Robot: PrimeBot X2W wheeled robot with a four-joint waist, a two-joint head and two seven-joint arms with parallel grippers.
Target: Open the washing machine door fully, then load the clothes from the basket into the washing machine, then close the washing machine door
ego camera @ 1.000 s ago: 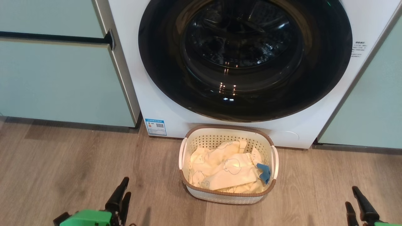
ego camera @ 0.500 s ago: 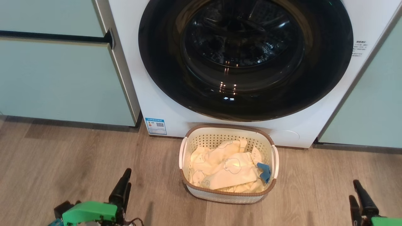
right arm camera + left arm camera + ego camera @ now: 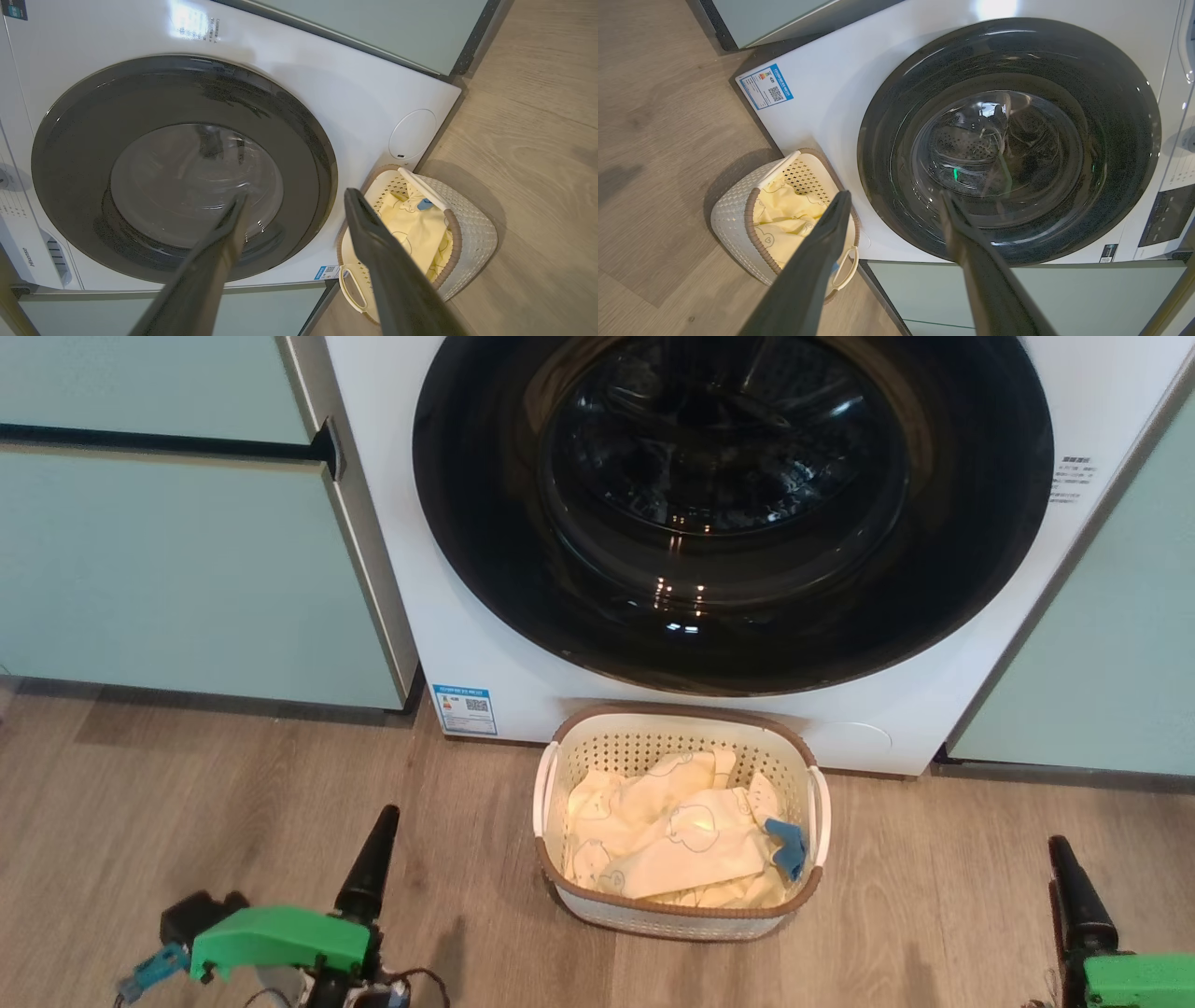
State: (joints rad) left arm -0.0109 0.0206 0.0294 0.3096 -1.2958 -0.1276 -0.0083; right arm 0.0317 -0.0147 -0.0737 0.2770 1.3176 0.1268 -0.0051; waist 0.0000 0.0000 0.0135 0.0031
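Looks down on a white washer [image 3: 448,616] at 12 o'clock, with the round black door [image 3: 733,513] shut flat against its front. Finds the basket [image 3: 653,747] on the wood floor [image 3: 187,803] at 6 o'clock of the door, just beside the washer's base, holding the clothes [image 3: 672,849].

Against a second ago, places the left gripper [image 3: 385,817] at 7 o'clock and the right gripper [image 3: 1060,847] at 5 o'clock, both higher up the head view and nearer the washer. Leaves door, basket and clothes unmoved. Shows, in each wrist view, two dark fingers [image 3: 817,261] spread apart around nothing: both claws released and empty, pointed toward the door glass.

Suggests the opening step only beginning: reaching, not yet touching. Calls for swinging the door fully wide before lifting any garment. May risk the door's lower edge brushing the basket parked right beneath it.

Counts one washer, one door, one basket with two white handles [image 3: 541,793], and two grippers of two fingers each. Counts at least two cream garments heaped together, too tangled to tell more, plus one small blue piece [image 3: 787,845] at 3 o'clock inside the basket. Adds one blue-white sticker [image 3: 462,709] at 8 o'clock of the door, and pale-green cabinets [image 3: 187,569] at 9 and 3 o'clock.
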